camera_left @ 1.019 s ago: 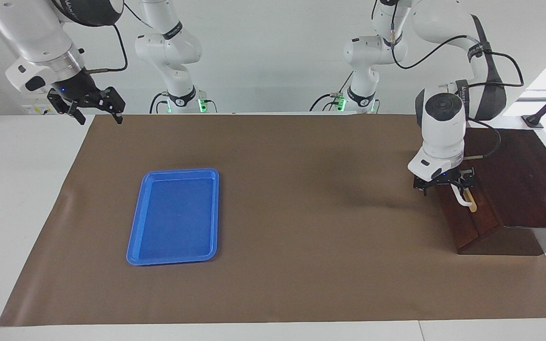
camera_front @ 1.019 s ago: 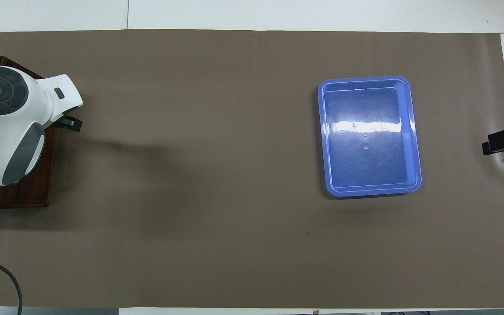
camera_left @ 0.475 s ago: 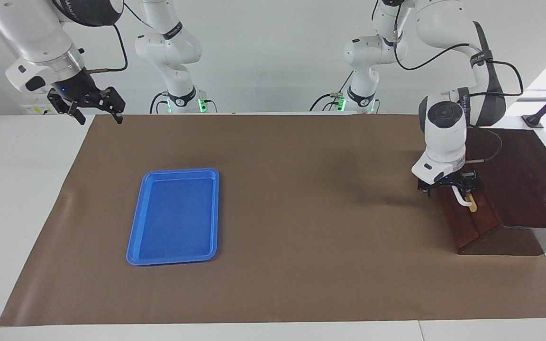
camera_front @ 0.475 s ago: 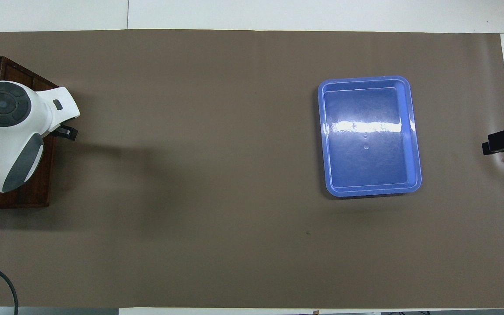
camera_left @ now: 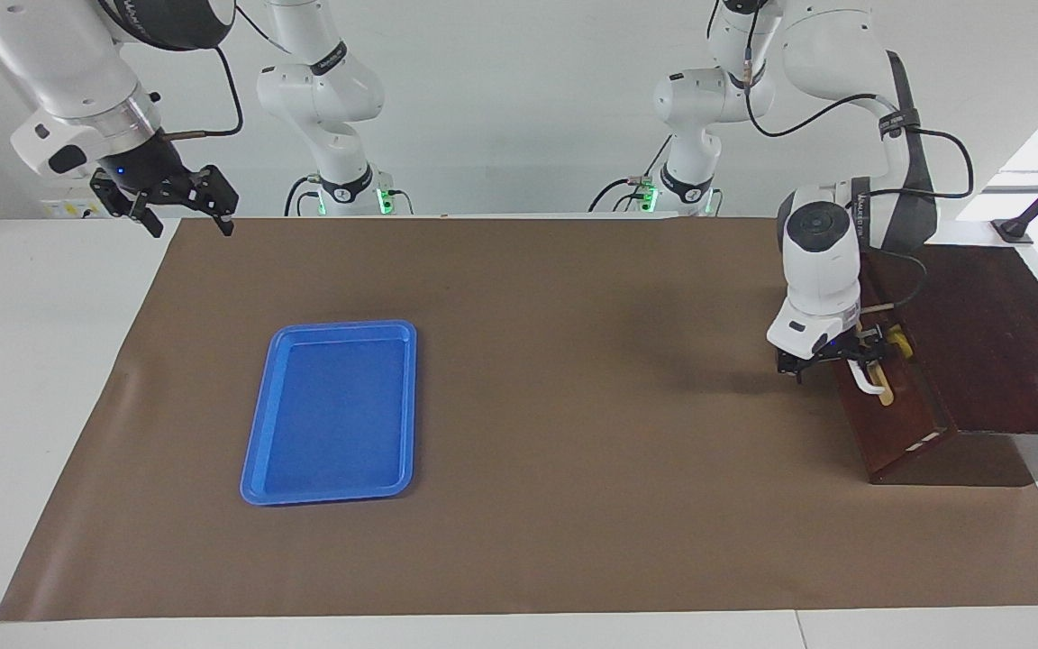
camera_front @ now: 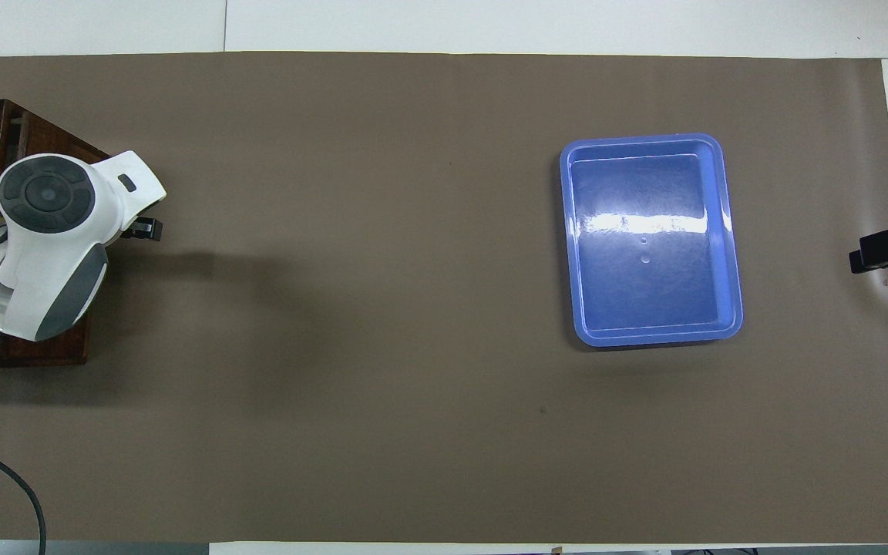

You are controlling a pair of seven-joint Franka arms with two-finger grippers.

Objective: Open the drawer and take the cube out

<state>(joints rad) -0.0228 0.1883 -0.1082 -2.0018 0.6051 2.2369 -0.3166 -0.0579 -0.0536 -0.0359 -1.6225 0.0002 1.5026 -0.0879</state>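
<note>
**Left gripper at the drawer handle, yellow cube showing**

At the right of the facing view the left gripper (camera_left: 843, 361) sits at the white bar handle (camera_left: 863, 377) of the dark wooden drawer (camera_left: 888, 424); whether its jaws clasp the handle cannot be told. The drawer stands slightly pulled out, and the yellow cube (camera_left: 897, 343) shows inside it. At the upper left the right gripper (camera_left: 186, 221) waits with jaws spread and empty. A blue tray (camera_left: 253, 451) lies on the brown-covered surface (camera_left: 573, 406).
</note>
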